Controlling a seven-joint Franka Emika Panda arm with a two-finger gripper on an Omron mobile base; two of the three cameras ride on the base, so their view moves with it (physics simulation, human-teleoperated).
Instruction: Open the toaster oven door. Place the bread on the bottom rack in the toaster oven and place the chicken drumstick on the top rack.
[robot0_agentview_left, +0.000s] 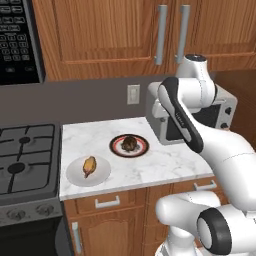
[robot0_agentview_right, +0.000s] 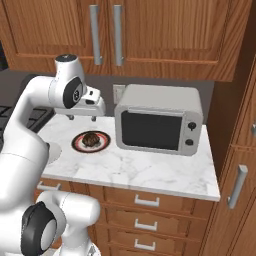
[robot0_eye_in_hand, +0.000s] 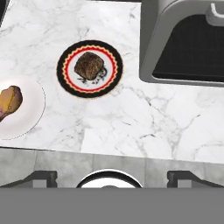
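The silver-grey toaster oven stands at the back right of the marble counter, its dark-glass door shut, so the bottom rack and top rack are hidden. The dark brown bread lies on a black-and-red rimmed plate. The golden chicken drumstick rests on a white plate further left. My gripper hangs open and empty above the counter, left of the oven and in front of the bread's plate, touching nothing. Its fingertips stand wide apart in the hand view.
A gas stove adjoins the counter on the left, with a black microwave above it. Wooden wall cabinets hang over the oven, and a tall wooden panel closes the counter's right end. Bare marble lies before the oven.
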